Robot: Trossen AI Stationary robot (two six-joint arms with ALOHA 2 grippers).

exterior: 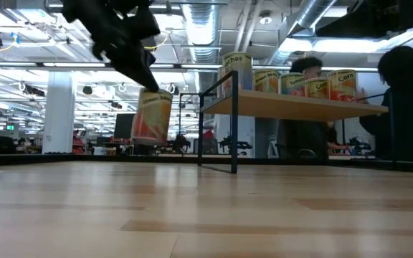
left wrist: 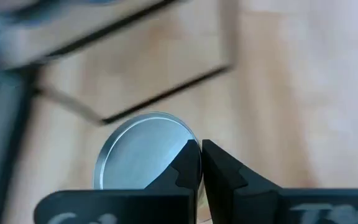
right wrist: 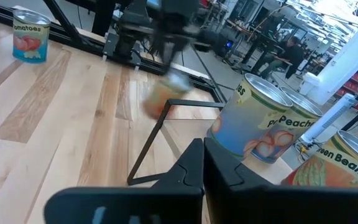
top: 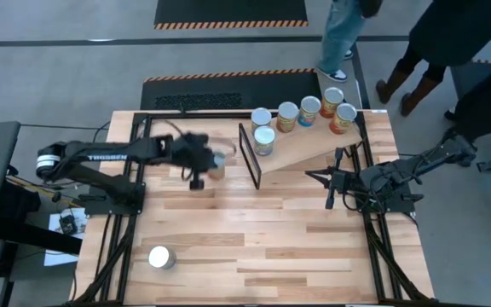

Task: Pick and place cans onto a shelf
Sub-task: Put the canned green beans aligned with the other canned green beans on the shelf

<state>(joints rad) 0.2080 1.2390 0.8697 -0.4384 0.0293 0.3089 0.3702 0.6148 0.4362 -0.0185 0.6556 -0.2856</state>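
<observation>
1. Nearest the lens in the left wrist view, the left gripper shows its two dark fingers almost pressed together, with the silver lid of a carried can just beside them. The low view shows that can hanging under the gripper, clear of the table. By that I judge the fingers pinch its rim or side, though the contact itself is hidden.

2. The can hangs upright, its long axis vertical, perhaps tilted a little.

3. The relation that matters: the shelf lies to the can's right in the high view, and its black end frame stands between the can and the board. In the low view the board sits higher than the can's bottom, so the can likely needs lifting over the frame edge.

4. Six cans already stand on the shelf, grouped toward its far side, one close behind the frame. The near part of the board looks bare.

5. One more can stands on the table near its front left corner, well apart from the shelf.

6. The right gripper waits just beside the shelf's right end, fingers pressed together and holding nothing. The left arm is plainly nearer the carried can.
</observation>
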